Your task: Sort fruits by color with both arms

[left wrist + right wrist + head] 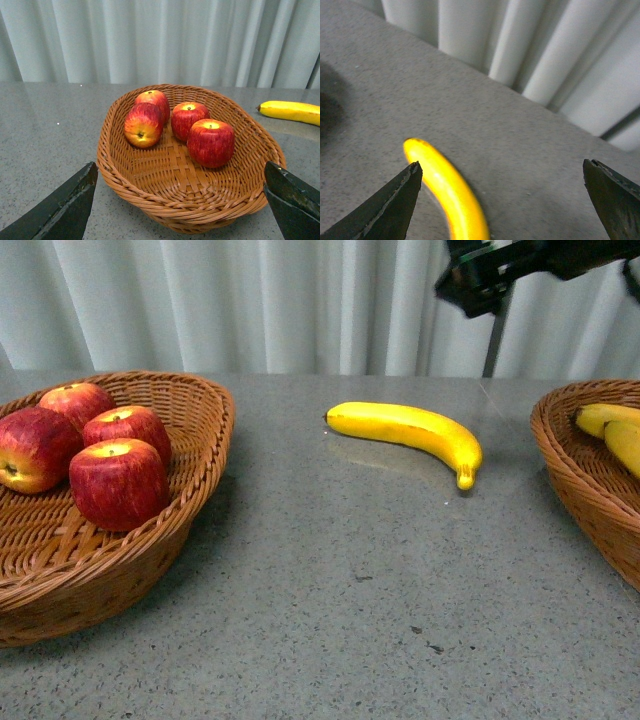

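the one fruit not yet sorted is a banana (405,430), lying flat on the table (340,580) just short of the banana basket (565,475), on the side that faces the apple basket (195,475). its long axis runs side to side across the robot's front, one end pointing toward the banana basket and the other away from it. the right arm (482,278) hangs high between the banana and the banana basket, so it is plainly the nearer one. its jaws are spread wide and hold nothing. in the right wrist view the banana lies below them and crosses the line of the opening, which suits a pinch across its width. it sits close by one finger (395,200), not mid-gap, so i judge a small sideways shift is needed before descending. the left jaws, well apart from the banana basket, are also spread and empty, facing four apples (210,142).
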`<action>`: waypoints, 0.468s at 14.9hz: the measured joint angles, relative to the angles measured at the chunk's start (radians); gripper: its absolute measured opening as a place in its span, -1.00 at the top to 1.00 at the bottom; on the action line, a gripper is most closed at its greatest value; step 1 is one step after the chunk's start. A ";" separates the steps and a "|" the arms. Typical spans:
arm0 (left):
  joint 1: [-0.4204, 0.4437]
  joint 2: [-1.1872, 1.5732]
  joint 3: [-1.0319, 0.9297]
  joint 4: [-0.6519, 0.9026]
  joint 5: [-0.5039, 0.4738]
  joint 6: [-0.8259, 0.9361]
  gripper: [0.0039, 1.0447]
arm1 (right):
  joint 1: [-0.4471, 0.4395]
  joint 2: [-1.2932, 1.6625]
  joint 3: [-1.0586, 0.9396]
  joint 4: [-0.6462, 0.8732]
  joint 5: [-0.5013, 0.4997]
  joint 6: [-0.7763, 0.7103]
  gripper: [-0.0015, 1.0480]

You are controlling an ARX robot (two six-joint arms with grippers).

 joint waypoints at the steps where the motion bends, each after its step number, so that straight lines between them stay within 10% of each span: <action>1: 0.000 0.000 0.000 0.000 0.000 0.000 -0.88 | 0.031 0.068 0.068 -0.037 -0.009 0.005 -0.87; 7: 0.000 0.000 0.000 0.000 0.000 0.000 -0.88 | 0.053 0.291 0.249 -0.218 -0.005 -0.048 -0.87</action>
